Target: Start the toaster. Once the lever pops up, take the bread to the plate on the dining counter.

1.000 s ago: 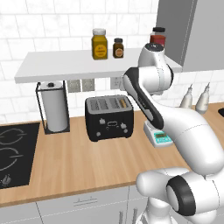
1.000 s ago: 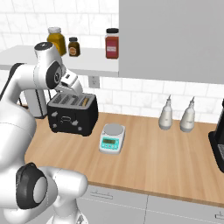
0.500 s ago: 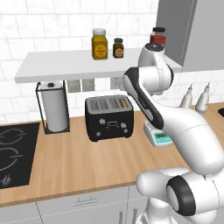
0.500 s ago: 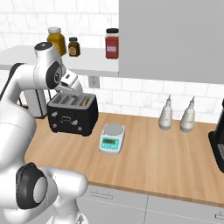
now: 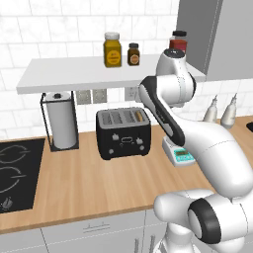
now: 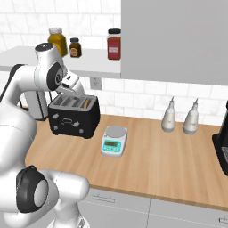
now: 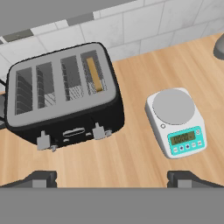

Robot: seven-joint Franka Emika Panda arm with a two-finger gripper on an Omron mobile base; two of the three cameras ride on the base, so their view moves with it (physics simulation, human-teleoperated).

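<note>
Hand view, looking down along the gripper (image 7: 112,178): its two dark fingertips stand wide apart at the bottom of the view, with nothing between them. The toaster (image 7: 65,98) lies ahead of and below the hand, shifted toward the left fingertip, on the wood worktop (image 7: 131,153). Its long axis runs across the view, roughly parallel to the line joining the fingertips, and its four slots lie side by side along that axis. The bread (image 7: 94,73) sits edge-up in the slot nearest the kitchen scale (image 7: 176,120), showing as a thin brown strip. Two pale levers project from the front face turned toward the hand; the right lever (image 7: 98,131), below the bread's end of the toaster, is judged to be the one that starts it, though the view cannot confirm which slots it serves. It lies just left of the gripper's midline, and the arm is holding still, waiting for the bread to pop up. In the left base view the toaster (image 5: 123,132) stands between the paper-towel roll (image 5: 62,121) and the scale (image 5: 181,154), under the shelf (image 5: 74,74)
</note>
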